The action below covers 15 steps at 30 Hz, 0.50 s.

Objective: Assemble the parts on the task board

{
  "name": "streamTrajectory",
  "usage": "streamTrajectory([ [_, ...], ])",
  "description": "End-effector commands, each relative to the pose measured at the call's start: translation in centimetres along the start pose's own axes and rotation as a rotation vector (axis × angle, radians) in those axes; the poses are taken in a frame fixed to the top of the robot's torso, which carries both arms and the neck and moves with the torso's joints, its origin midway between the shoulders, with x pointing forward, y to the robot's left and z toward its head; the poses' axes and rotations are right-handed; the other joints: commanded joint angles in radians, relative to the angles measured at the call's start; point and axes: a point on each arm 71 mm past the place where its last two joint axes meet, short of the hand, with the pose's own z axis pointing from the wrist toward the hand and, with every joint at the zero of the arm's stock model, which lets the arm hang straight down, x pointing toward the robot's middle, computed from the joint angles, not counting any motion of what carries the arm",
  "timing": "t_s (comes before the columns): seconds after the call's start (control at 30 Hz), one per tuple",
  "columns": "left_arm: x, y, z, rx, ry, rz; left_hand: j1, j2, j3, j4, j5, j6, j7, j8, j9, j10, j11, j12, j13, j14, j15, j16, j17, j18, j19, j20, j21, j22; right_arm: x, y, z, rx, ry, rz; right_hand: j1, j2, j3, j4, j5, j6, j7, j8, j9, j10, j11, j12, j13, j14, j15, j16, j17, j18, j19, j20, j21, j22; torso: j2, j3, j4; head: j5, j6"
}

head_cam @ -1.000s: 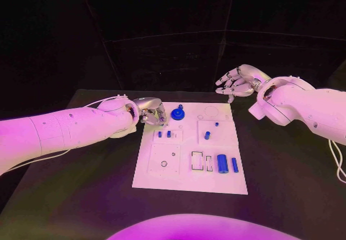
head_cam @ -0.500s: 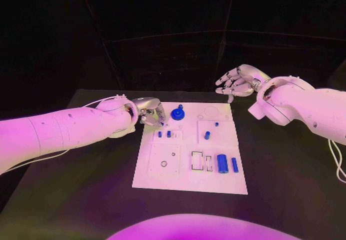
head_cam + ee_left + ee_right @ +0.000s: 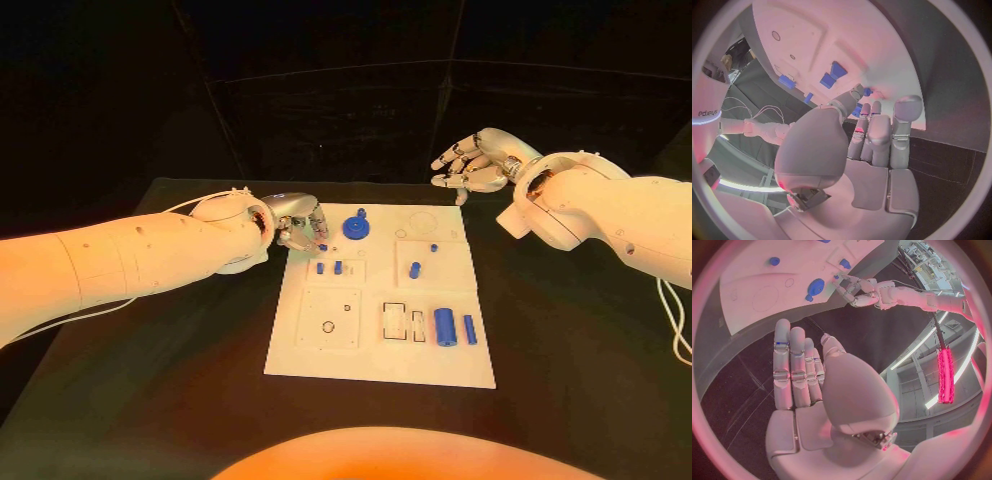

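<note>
The left hand [image 3: 299, 226] hovers at the far left corner of the task board [image 3: 378, 350], fingers curled downward and holding nothing; its fingertips [image 3: 869, 92] sit just beside a small blue part [image 3: 322, 247]. A round blue part with a knob [image 3: 358, 231] stands just right of that hand. The right hand [image 3: 477, 161] hangs beyond the board's far right corner, fingers loosely spread and empty.
</note>
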Motion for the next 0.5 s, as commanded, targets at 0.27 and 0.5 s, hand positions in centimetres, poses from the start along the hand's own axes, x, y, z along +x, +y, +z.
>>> streamTrajectory([
  [0.27,0.15,-0.77,0.60,-0.007,0.010,0.105,0.011,0.012,-0.021,0.009,0.005,0.027,-0.017,0.026,0.005,0.031,-0.015,0.056,0.022,0.003,-0.010,0.018,0.019,0.011,0.004,-0.006,0.010,0.016,-0.02,0.22,0.07,-0.010,0.004,0.001,0.005,0.004,-0.006,0.000,0.004,-0.005,-0.003,0.004,-0.001,-0.005,-0.002,0.004,-0.001,-0.003,-0.003,0.006,-0.001,0.003,0.005,0.000,-0.004,0.000,0.000,0.0006,-0.0009,0.000,-0.002],
  [0.5,0.25,-1.06,0.86,-0.019,0.013,0.141,0.003,0.013,-0.031,0.017,0.006,0.028,-0.020,0.030,0.004,0.027,-0.017,0.071,0.030,0.006,-0.012,0.024,0.026,0.009,0.008,-0.008,0.015,0.022,-0.01,0.22,0.08,-0.010,0.005,0.001,0.005,0.004,-0.006,0.000,0.004,-0.005,-0.003,0.004,-0.001,-0.005,-0.002,0.004,-0.001,-0.003,-0.003,0.006,-0.001,0.003,0.005,0.000,-0.004,0.000,0.000,0.0007,-0.0010,-0.001,-0.003],
])
